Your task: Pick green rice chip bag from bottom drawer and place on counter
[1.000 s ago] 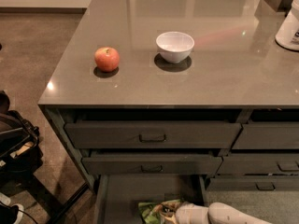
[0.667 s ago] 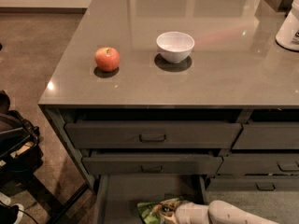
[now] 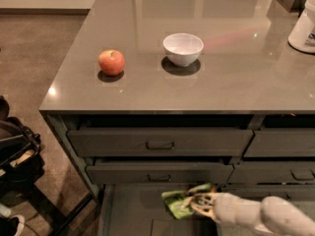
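The green rice chip bag point(image 3: 175, 204) is held up above the open bottom drawer point(image 3: 132, 211), just under the middle drawer front. My gripper point(image 3: 198, 204) reaches in from the lower right on a white arm and is shut on the bag's right end, holding it well above the drawer floor. The glossy grey-brown counter point(image 3: 147, 90) spans the upper part of the view, above the drawers.
On the counter stand a red apple point(image 3: 111, 62), a white bowl point(image 3: 183, 48) and a white container point(image 3: 304, 24) at the far right edge. Two shut handled drawers point(image 3: 160, 144) sit above the open one. Black equipment point(image 3: 15, 151) stands on the floor at left.
The gripper and the green bag have moved up together from the drawer, toward the middle drawer front. Apple and bowl have not moved.
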You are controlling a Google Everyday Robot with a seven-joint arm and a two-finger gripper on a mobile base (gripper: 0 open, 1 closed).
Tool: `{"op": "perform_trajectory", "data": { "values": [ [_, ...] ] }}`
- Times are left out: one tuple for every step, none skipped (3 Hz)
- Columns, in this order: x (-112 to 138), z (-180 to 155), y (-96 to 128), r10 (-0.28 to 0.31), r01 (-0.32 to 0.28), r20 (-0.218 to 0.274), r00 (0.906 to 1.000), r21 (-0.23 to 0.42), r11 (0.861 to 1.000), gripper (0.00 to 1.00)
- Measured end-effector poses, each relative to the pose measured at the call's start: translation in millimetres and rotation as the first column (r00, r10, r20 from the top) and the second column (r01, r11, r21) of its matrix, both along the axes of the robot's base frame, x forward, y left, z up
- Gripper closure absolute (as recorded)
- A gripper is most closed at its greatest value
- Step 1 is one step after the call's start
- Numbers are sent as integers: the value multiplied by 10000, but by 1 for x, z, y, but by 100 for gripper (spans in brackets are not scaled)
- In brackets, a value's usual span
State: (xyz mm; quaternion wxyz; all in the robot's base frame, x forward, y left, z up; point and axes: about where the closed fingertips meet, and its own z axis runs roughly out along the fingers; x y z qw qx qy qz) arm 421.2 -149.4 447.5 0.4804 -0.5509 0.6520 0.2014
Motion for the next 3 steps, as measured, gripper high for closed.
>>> {"op": "perform_trajectory", "data": {
  "values": [
    [-19,88,-22,395,-416,840,9957,233,9989,100],
    [-28,96,-21,689,-713,822,9942,273,9971,100],
    [-27,95,-21,670,-694,825,9943,267,9972,100]
  ]
}}
